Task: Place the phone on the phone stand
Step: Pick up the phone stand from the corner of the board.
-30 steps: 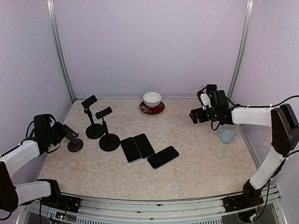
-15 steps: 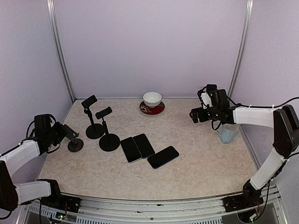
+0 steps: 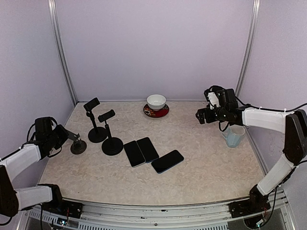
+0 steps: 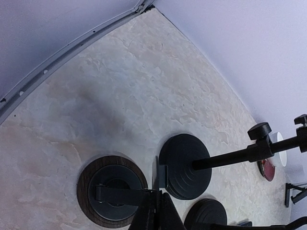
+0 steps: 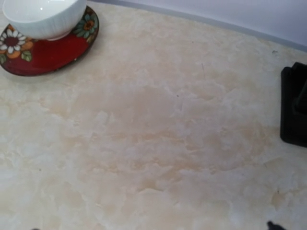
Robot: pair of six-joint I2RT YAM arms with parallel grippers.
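The nearest phone point(image 3: 167, 161) lies flat mid-worktop point(image 3: 206, 167), with two more phones point(image 3: 147, 149) just beside it and none lifted. At the left edge, the left end effector point(image 3: 64, 137) is clenched on the cradle edge of the small stand point(image 3: 77, 145), which slants toward the arm. It would be best to seat that base flat, cradle facing the phones, before letting go. Two taller stands point(image 3: 112, 146) sit behind. Far right, the right end effector point(image 3: 200, 116) hangs released and empty near the cup point(image 3: 233, 138).
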